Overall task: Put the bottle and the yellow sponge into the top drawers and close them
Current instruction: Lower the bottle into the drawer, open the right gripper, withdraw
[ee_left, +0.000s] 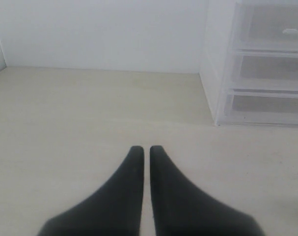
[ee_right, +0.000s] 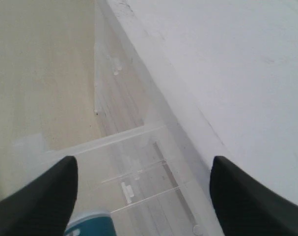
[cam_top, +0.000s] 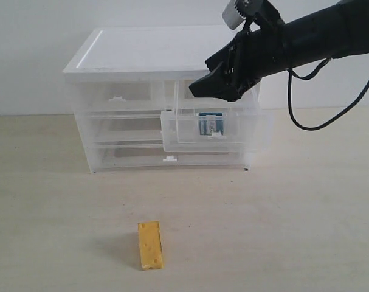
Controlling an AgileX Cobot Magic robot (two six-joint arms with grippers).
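Translucent clear plastic forms the white-topped drawer cabinet point(cam_top: 141, 58) in the upper centre of the exterior view, where it stands on a pale beige table point(cam_top: 281, 213). Its left top drawer point(cam_top: 120, 96), half-width with a small white handle tab, sits flush and closed. The right top drawer point(cam_top: 248, 131) juts forward, open. Inside that open drawer sits the small squat white plastic bottle point(cam_top: 211, 125), its blue-teal label showing through the clear front wall. Above it, toward the upper right of the frame, the black right gripper point(cam_top: 203, 76) hangs over the open drawer, released, with nothing between its jaws. In the right wrist view its two dark fingers point(ee_right: 38, 196) stand far apart in the lower corners, and the bottle shows at the bottom edge, apart from both. The yellow sponge point(cam_top: 150, 245), a flat rectangular pitted block, lies on the table in the lower centre-left, well apart from the cabinet. The left gripper point(ee_left: 145, 150) appears only in the left wrist view, at the bottom centre. It is clenched on nothing, above bare table, with the cabinet's drawers at that frame's upper right.
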